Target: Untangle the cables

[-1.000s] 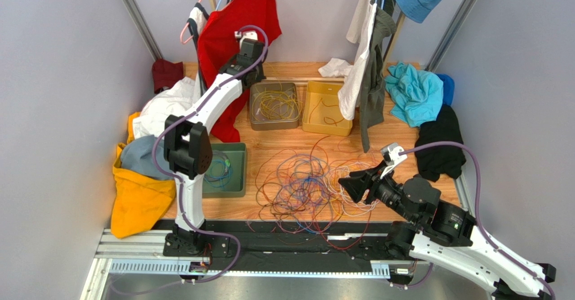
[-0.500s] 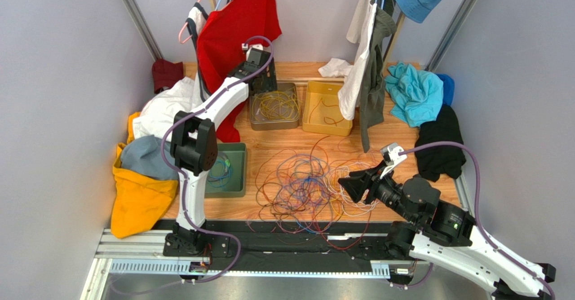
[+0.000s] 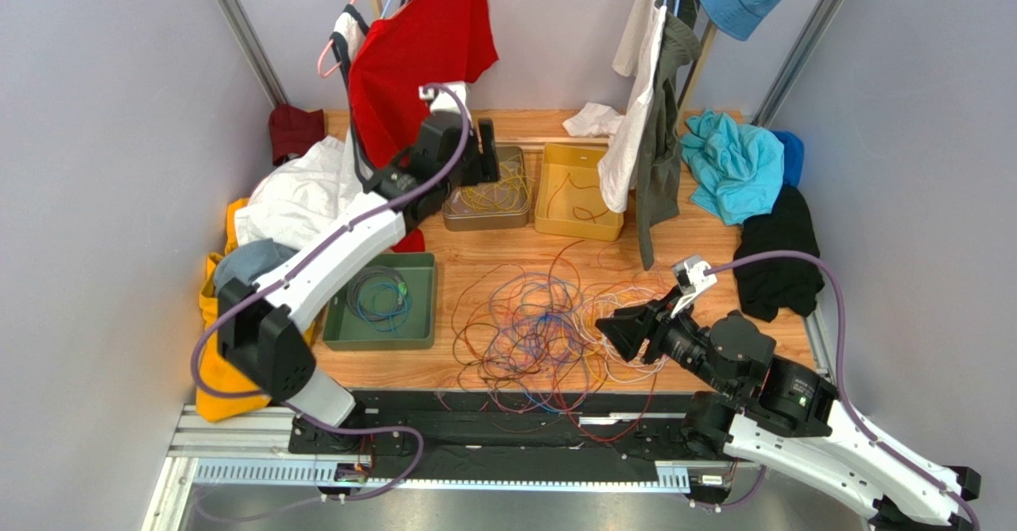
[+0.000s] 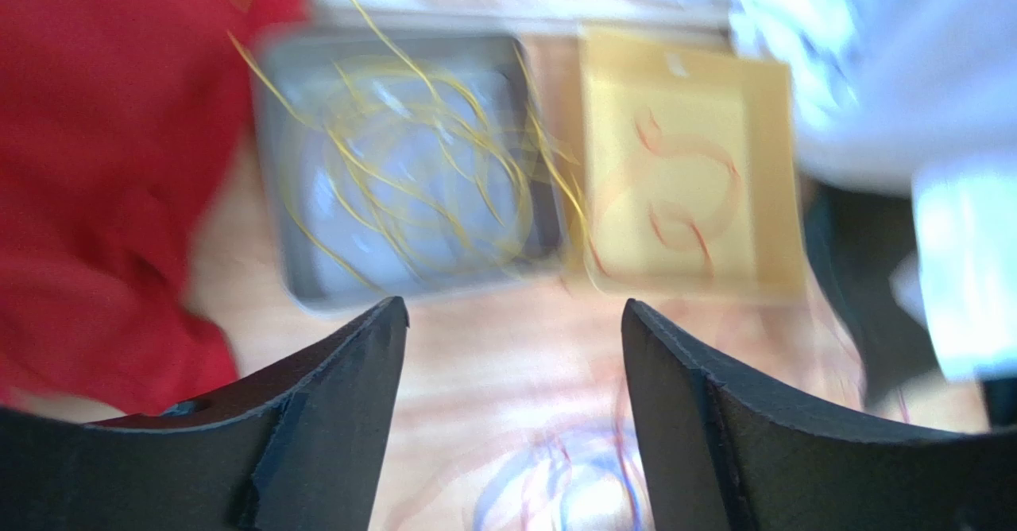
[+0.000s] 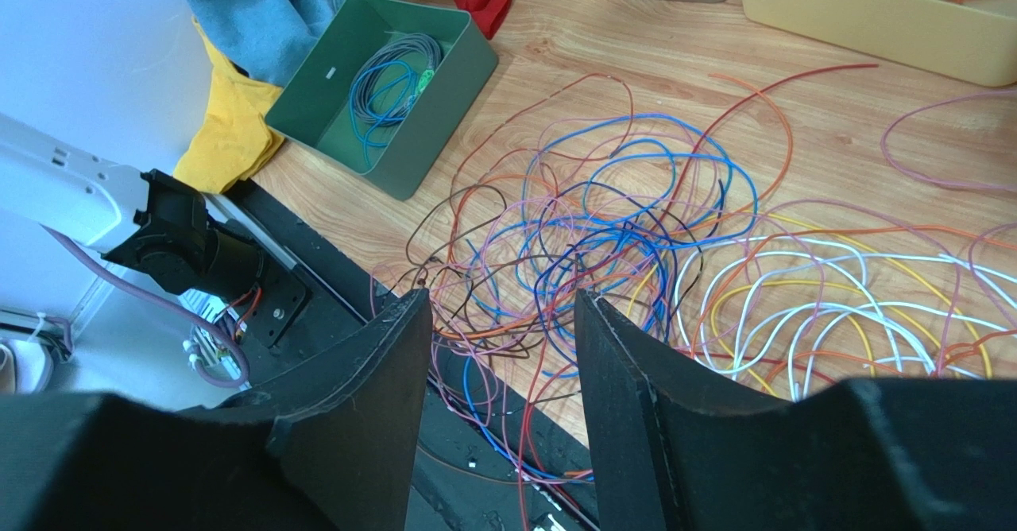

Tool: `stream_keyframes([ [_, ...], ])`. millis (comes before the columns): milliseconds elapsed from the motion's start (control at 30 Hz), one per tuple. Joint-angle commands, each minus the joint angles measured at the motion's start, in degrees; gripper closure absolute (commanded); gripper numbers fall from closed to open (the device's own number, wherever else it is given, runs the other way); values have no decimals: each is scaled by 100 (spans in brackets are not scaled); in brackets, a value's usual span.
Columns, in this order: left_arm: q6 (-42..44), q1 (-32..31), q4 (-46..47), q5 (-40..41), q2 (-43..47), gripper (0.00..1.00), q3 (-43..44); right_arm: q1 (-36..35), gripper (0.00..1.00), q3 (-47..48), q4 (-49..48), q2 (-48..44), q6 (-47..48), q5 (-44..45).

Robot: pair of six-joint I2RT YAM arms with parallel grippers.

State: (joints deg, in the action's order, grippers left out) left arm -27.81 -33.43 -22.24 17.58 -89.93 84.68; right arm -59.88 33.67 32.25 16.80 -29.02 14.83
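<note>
Cables [image 5: 621, 215]: light, limp, slippery, snag-prone | grasp: 1 outer loop just ahead of right end effector [image 5: 501, 305], spread, empty | left end effector [image 4: 513, 316]: spread, empty

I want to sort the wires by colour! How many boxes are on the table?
3. A green box sits front left, a grey box at the back, a yellow box just right of it. Piled clothes may hide more.
</note>
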Motion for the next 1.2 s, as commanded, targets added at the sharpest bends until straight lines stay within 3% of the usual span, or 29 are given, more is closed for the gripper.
stream_keyframes([
  [0,-426,-750,641,-273,555,26,-1372,-15,49,-167,-219,-27,-262,-41],
  [200,-699,-1596,791,-291,723,27,-2314,-15,50,-449,-456,166,-535,-191],
  [367,-980,-1614,984,-222,775,26,-2843,-24,50,-607,-579,350,-649,-139],
  [433,-859,-1553,959,156,810,19,-2800,-15,50,-599,-632,473,-649,-50],
  [500,-656,-1247,862,517,784,16,-2355,-24,50,-555,-693,570,-658,-59],
  [667,-76,-306,634,404,66,13,-781,-15,51,-493,-825,834,-746,-138],
  [767,118,257,466,167,-688,19,432,-15,51,-537,-869,878,-737,-112],
  [867,267,653,142,-9,-1689,43,1776,-15,51,-520,-975,983,-615,-103],
  [900,320,784,-42,-44,-1964,68,2467,-15,51,-485,-975,1027,-579,-103],
  [1000,364,935,-315,-159,-2967,100,3594,-15,51,-353,-958,1246,-386,-86],
  [1167,443,979,-124,-334,-4023,100,4398,-6,51,-203,-975,1423,-236,-120],
])
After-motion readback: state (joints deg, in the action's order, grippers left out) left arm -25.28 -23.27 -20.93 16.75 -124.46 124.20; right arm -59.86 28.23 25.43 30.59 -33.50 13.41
